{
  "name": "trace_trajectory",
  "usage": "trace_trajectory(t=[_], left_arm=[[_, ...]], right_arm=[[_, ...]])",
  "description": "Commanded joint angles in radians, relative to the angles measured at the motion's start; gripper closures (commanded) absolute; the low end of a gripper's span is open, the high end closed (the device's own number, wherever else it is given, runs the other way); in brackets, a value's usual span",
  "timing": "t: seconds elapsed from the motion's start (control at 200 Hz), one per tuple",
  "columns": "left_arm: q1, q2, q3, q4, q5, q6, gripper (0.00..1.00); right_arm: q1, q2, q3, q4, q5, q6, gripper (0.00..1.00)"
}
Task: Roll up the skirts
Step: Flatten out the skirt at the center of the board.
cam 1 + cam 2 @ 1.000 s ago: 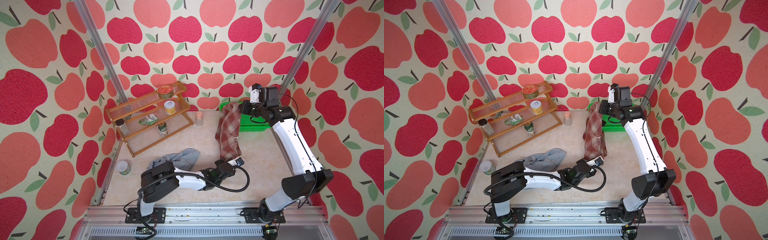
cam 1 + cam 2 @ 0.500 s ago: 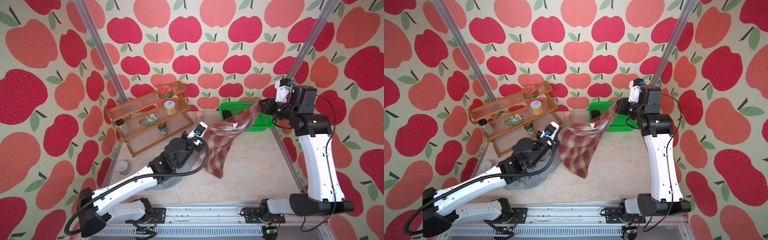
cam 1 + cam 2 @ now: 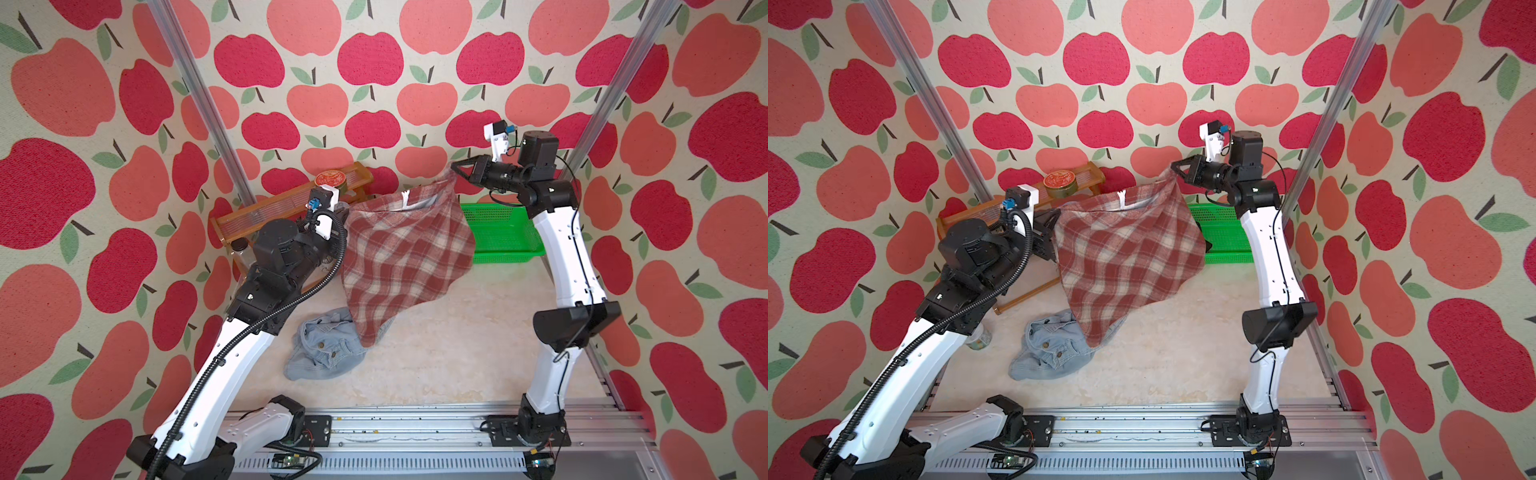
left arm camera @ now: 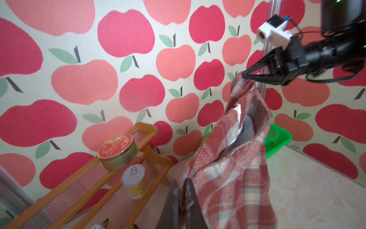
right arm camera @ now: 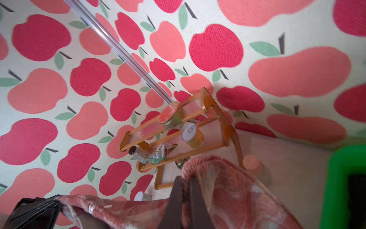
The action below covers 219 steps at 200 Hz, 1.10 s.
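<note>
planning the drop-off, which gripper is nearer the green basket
Right. The right gripper hangs by the green basket, gripping the plaid skirt; the left gripper grips its far end, beside the wooden rack.

The pale marbled worktop [image 3: 457,332] bears a crumpled denim skirt [image 3: 324,353] toward its front left, a green basket [image 3: 507,255] in the far right corner and a wooden rack [image 3: 266,210] in the far left corner.

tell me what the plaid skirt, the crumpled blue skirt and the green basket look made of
Plaid skirt: soft woven cloth, perhaps flannel or a wool blend; matte, fuzzy surface, hanging in loose folds.
Blue skirt: likely denim; faded matte weave, stitched seams, metal-looking buttons.
Green basket: likely moulded plastic; bright, slightly shiny, fine mesh walls.
</note>
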<state>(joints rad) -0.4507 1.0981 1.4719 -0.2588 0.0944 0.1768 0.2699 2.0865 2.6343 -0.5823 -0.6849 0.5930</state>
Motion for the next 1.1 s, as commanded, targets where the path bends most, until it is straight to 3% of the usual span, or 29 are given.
trace_trajectory(t=[0.0,0.06,0.125,0.235,0.355,0.435,0.505,0.575,0.6,0.66,0.705,0.77,0.87,1.09], left_arm=[[-0.019,0.014,0.163,-0.111,0.113,0.087,1.0],[-0.076,0.027,0.221,-0.173,0.129,0.139,1.0],[-0.205,0.027,0.226,-0.22,0.101,0.214,1.0],[-0.486,0.028,0.089,-0.194,0.003,0.314,1.0],[-0.617,0.092,-0.141,0.011,0.033,0.197,1.0],[-0.658,0.205,-0.268,0.196,0.091,0.098,1.0],[-0.709,0.36,-0.293,0.291,0.107,0.045,1.0],[-0.751,0.53,-0.271,0.368,0.134,0.013,1.0],[-0.759,0.584,-0.253,0.393,0.146,-0.005,1.0],[-0.774,0.714,-0.198,0.431,0.166,-0.046,0.78],[-0.773,0.784,-0.159,0.462,0.199,-0.077,0.67],[-0.769,0.831,-0.138,0.529,0.206,-0.114,0.44],[-0.746,0.819,-0.127,0.568,0.227,-0.143,0.26],[-0.682,0.595,-0.249,0.527,0.196,-0.185,0.2]], right_arm=[[-0.018,0.066,0.255,0.115,-0.11,0.179,1.0],[-0.039,0.06,0.227,0.147,-0.132,0.215,1.0],[-0.053,-0.007,0.109,0.106,-0.14,0.144,1.0],[-0.079,-0.248,-0.347,0.119,-0.077,0.01,1.0],[-0.185,-0.464,-0.843,0.141,0.002,-0.059,1.0],[-0.247,-0.521,-1.068,0.093,0.097,-0.141,1.0],[-0.289,-0.513,-1.209,0.081,0.148,-0.186,1.0],[-0.327,-0.473,-1.279,0.073,0.189,-0.22,0.99],[-0.337,-0.454,-1.287,0.069,0.2,-0.228,0.88],[-0.359,-0.406,-1.275,0.044,0.219,-0.239,0.48],[-0.369,-0.381,-1.253,0.024,0.225,-0.235,0.38],[-0.378,-0.374,-1.228,0.017,0.232,-0.221,0.32],[-0.377,-0.403,-1.194,0.0,0.247,-0.214,0.29],[-0.36,-0.534,-1.229,-0.042,0.267,-0.211,0.28]])
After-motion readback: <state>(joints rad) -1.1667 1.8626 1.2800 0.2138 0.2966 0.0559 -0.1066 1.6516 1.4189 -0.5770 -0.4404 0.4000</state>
